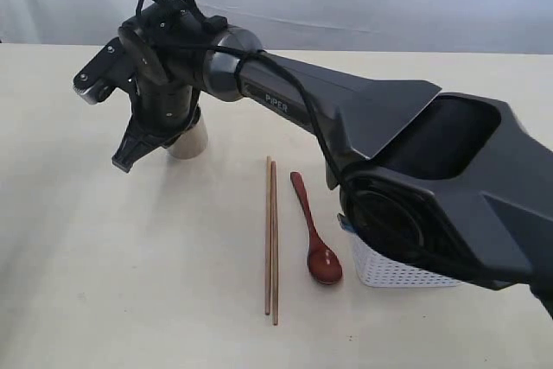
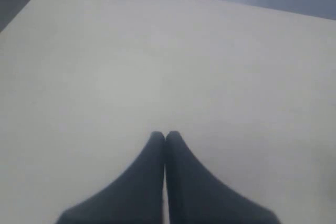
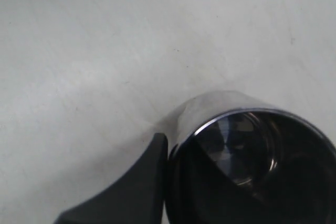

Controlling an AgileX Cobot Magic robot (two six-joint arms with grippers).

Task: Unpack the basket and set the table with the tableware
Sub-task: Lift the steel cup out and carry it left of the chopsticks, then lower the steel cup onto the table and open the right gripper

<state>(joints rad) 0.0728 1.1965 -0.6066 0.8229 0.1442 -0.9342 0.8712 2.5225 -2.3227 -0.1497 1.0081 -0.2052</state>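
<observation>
**Q:** What lies on the worktop (image 1: 95, 283)?

**A:** Four things show. (a) A steel cup (image 1: 190, 140) appears to stand upright toward the far left corner. (b) Two chopsticks (image 1: 270, 239) lie side by side near the middle, running from the far edge toward the near edge. (c) A dark red spoon (image 1: 316, 235) lies just beside the chopsticks and apart from them, on their basket side, with its bowl end toward the near edge. (d) The white basket (image 1: 393, 272) sits toward the near right corner. It is largely covered by the right arm (image 1: 363, 110), so its contents cannot be seen.

**Q:** How do the right jaws stand?

**A:** They are drawn in on the rim of the steel cup (image 3: 231, 114). One finger (image 3: 139, 192) presses the outside of the shiny wall. The other is a dark shape inside the cup's mouth. The wall is pinched between them, so the gap is only as wide as the wall is thick.

**Q:** And the left jaws?

**A:** They are fully closed. The two dark fingers (image 2: 139, 182) meet tip to tip with nothing between them, above a bare stretch of worktop (image 2: 157, 51). They do not appear in the exterior view.

**Q:** Where is the right arm?

**A:** It reaches from the right edge across the middle to the cup.
</observation>
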